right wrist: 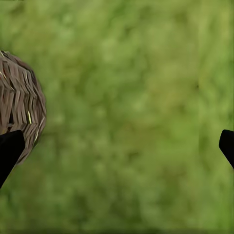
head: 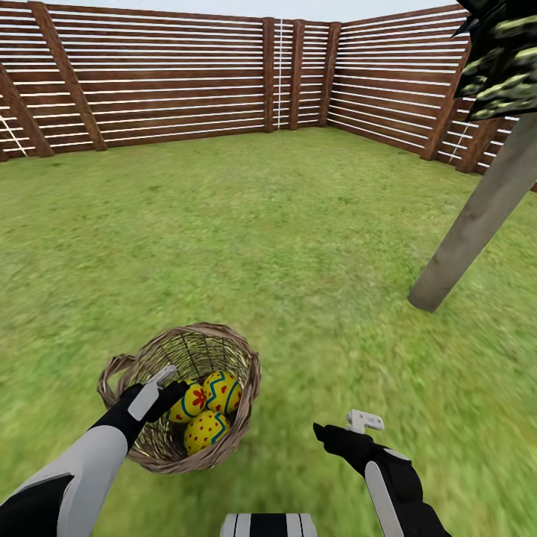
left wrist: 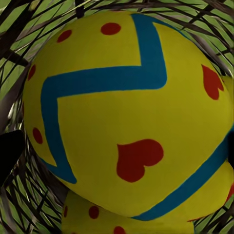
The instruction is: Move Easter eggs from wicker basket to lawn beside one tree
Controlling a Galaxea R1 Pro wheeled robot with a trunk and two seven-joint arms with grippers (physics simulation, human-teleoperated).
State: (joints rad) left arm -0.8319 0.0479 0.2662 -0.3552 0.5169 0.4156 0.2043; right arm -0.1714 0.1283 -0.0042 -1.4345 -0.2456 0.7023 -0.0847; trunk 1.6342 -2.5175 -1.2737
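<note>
The wicker basket [head: 246, 373] stands on the lawn [head: 283, 239] close in front of me, holding three Easter eggs [head: 222, 391], [head: 190, 403], [head: 205, 431]. My left gripper [head: 173, 388] reaches over the basket's left rim, right at the left egg. In the left wrist view that egg [left wrist: 126, 112] lies very close between the open fingers [left wrist: 9, 151], with a second egg [left wrist: 97, 219] under it. My right gripper [head: 339, 426] hovers open over bare grass to the right of the basket, whose woven wall [right wrist: 19, 102] appears beside one finger [right wrist: 9, 151]. The tree [head: 477, 216] rises at the right.
A brown slatted wooden fence [head: 186, 82] closes off the garden at the back and the right. Dark blocky foliage [head: 500, 60] hangs at the top right corner. Open grass stretches between the basket and the trunk's foot [head: 429, 298].
</note>
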